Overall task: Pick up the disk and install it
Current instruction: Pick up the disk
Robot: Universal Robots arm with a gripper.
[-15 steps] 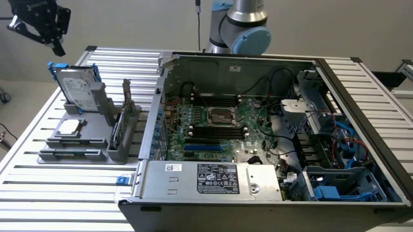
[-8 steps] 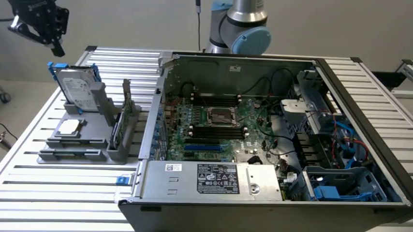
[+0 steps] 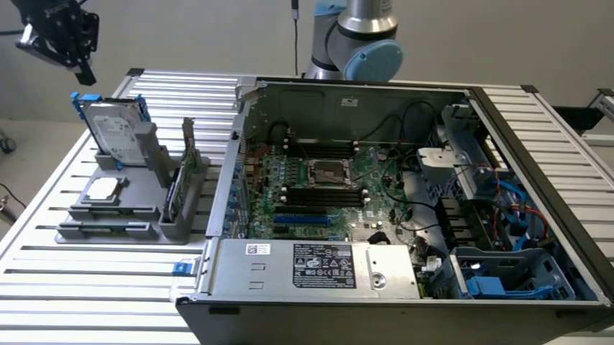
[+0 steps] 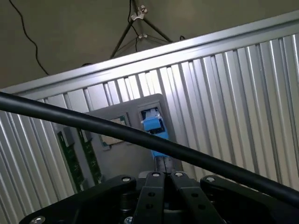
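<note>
Standing upright in the grey holder on the slatted table, the disk is at the exterior view's left, beside the open computer case. The gripper hangs above it, well apart. The wrist view adds that the fingers are clenched together on nothing, with a black cable crossing above the disk's blue carrier. The print on the disk's white label and the power supply sticker is too small to read.
</note>
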